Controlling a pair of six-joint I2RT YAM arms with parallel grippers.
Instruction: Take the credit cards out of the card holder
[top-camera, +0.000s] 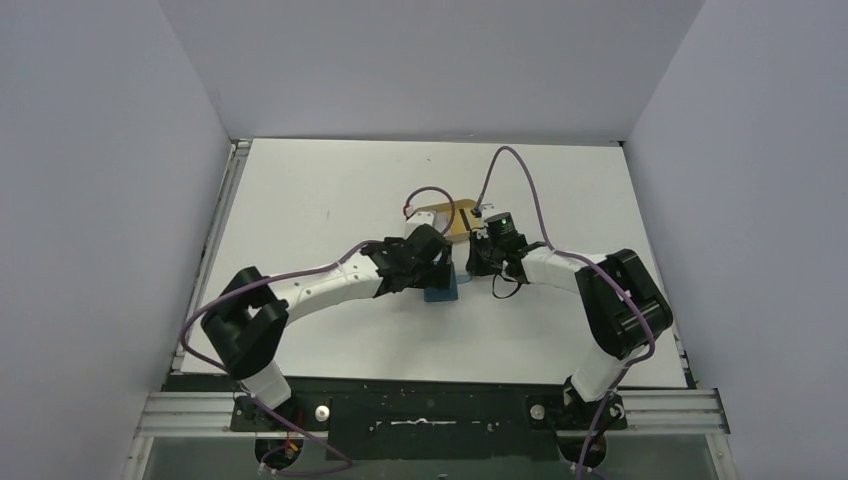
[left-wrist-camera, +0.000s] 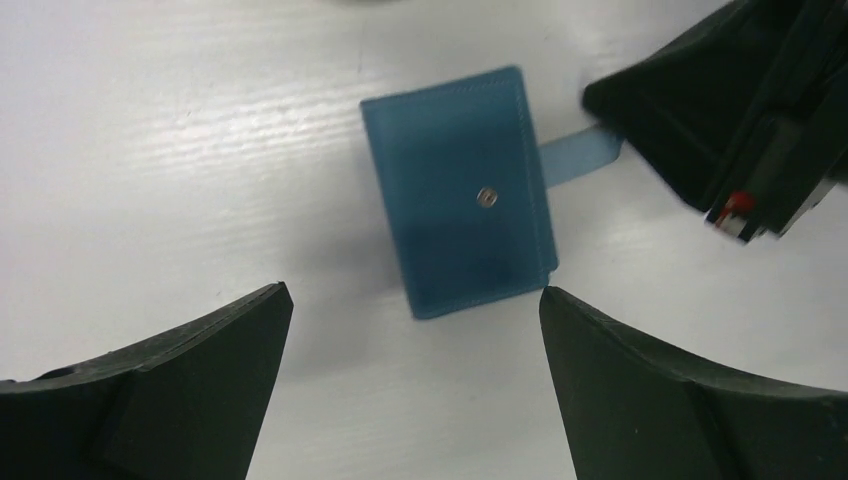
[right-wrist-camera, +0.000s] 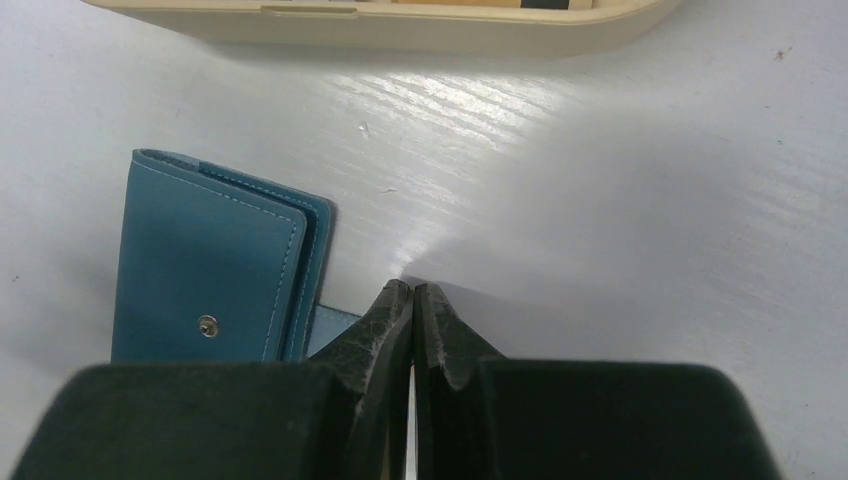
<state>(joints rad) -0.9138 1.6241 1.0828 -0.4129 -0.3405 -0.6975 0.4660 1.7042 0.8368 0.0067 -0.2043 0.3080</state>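
Observation:
The card holder (left-wrist-camera: 465, 195), a teal-blue wallet, lies folded shut on the white table, snap stud up, its tab (left-wrist-camera: 580, 155) sticking out sideways. It also shows in the top view (top-camera: 440, 290) and the right wrist view (right-wrist-camera: 205, 265). My left gripper (left-wrist-camera: 415, 292) is open and empty, hovering over the holder's near edge. My right gripper (right-wrist-camera: 412, 288) is shut beside the holder, with nothing visible between its tips. The tab (right-wrist-camera: 330, 325) runs under its left finger. A gold-tan sliver with a dark stripe (right-wrist-camera: 455, 2) shows in the tray; a whitish card is visible beside it.
A tan oval tray (right-wrist-camera: 400, 30) stands just beyond the holder, also seen in the top view (top-camera: 440, 215). Both arms meet over the middle of the table (top-camera: 330, 200). Grey walls close in the sides and back.

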